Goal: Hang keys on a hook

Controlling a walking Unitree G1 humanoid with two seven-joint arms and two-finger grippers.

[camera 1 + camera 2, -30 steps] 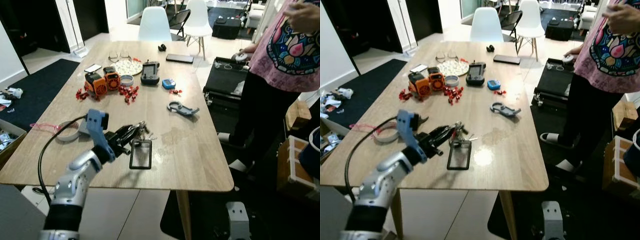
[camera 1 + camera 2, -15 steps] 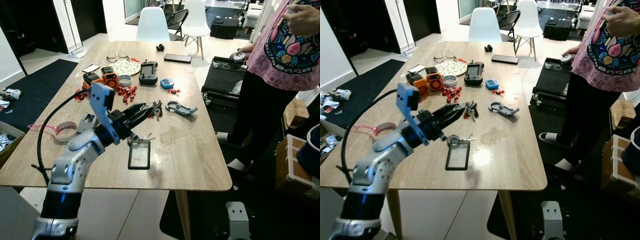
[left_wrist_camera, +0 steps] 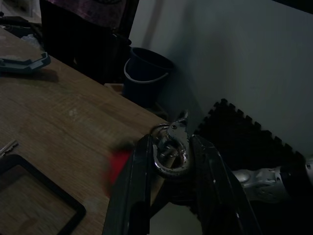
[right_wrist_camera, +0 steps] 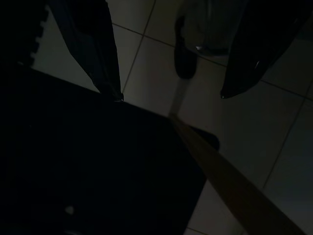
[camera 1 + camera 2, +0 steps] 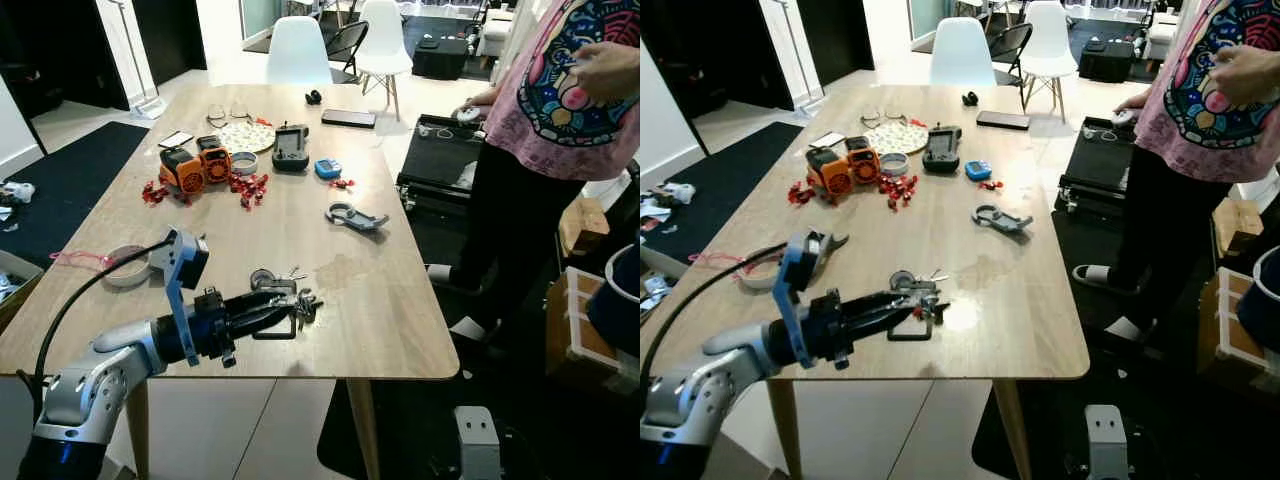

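Observation:
My left gripper [image 5: 292, 306] is shut on a bunch of keys [image 5: 305, 305] low over the near part of the wooden table [image 5: 390, 300]. In the left wrist view the silver key ring and clasp [image 3: 170, 152] sit pinched between the two black fingers [image 3: 134, 186], beyond the table's edge. A grey hook-shaped piece [image 5: 355, 217] lies flat on the table, further in and to the right. My right gripper [image 4: 171, 95] hangs open in the shade over the tiled floor.
A black card frame [image 5: 268, 326] and a small round disc [image 5: 262, 280] lie under the left gripper. A tape roll [image 5: 125, 268], orange devices [image 5: 195, 165], red bits, a controller [image 5: 291, 148] and a phone [image 5: 348, 118] sit further away. A person [image 5: 560, 110] stands at the right edge.
The left gripper took the keys off the table, lifted them forward, and now holds them lower, near the table's front edge. The camera has shifted a little.

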